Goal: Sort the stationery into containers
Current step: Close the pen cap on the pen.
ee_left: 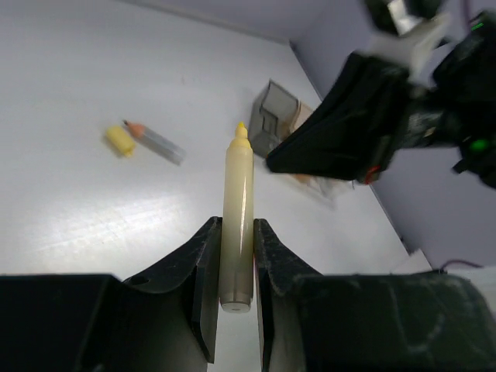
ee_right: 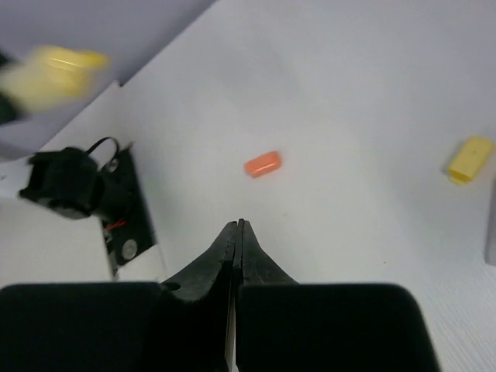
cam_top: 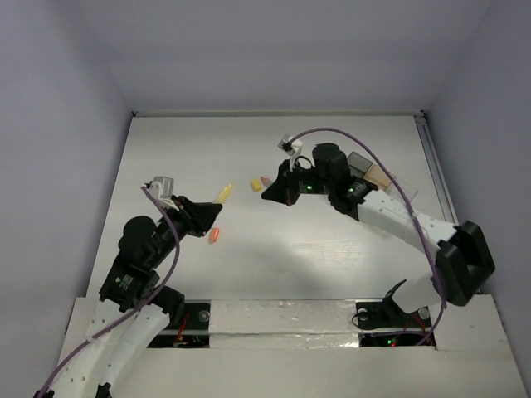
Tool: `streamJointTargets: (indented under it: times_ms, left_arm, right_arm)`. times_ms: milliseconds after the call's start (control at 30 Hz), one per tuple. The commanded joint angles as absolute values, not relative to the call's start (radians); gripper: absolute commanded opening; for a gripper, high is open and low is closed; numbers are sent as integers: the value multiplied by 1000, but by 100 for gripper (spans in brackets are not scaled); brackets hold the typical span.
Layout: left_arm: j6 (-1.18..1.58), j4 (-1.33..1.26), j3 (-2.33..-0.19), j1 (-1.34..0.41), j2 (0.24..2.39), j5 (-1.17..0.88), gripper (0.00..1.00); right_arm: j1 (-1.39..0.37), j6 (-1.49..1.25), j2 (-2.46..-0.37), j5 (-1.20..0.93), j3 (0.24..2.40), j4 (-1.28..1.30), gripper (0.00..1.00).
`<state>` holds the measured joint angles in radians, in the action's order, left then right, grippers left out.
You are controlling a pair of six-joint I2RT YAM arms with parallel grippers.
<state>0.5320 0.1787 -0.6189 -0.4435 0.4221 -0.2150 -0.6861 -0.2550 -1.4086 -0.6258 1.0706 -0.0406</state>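
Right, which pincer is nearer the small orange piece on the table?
Left. The left pincer is just beyond the small orange piece; the right pincer is well off to its right.

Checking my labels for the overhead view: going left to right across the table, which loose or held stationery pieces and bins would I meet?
orange piece → yellow marker → yellow piece → containers
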Motion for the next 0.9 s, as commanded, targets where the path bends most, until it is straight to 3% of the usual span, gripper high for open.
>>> streamJointTargets:
  times_ms: [0,67,167,200,333,600,867]
  left_arm:
    - [485,144,-698,-443,371,-54,0]
    - [469,144,-698,-443,348,-25,0]
    - [463,150,-672,-443,319,-9,0]
    - [463,155,-669,-443,316,-9,0]
    - [448,163,-675,-443,290,25,0]
    - [443,172,-672,-462,275,21,0]
    - [440,170,-675,-482,273,25,0]
  right_arm:
    - [-686,-328,-1540,-439,1144,-101,0]
    - [-701,-334,-1636,-401,1210,-77,0]
    - [-727,-302,-1755,-254,1327,7,20]
    - [-736,-296,-1788,-186,1363,49,31]
    - [-746,-288,-1957,-69,1540,191,48]
    - [-778,-273,-2189,171,1784,376,52]
    - [-778,-267,-2272,209,1887,440,52]
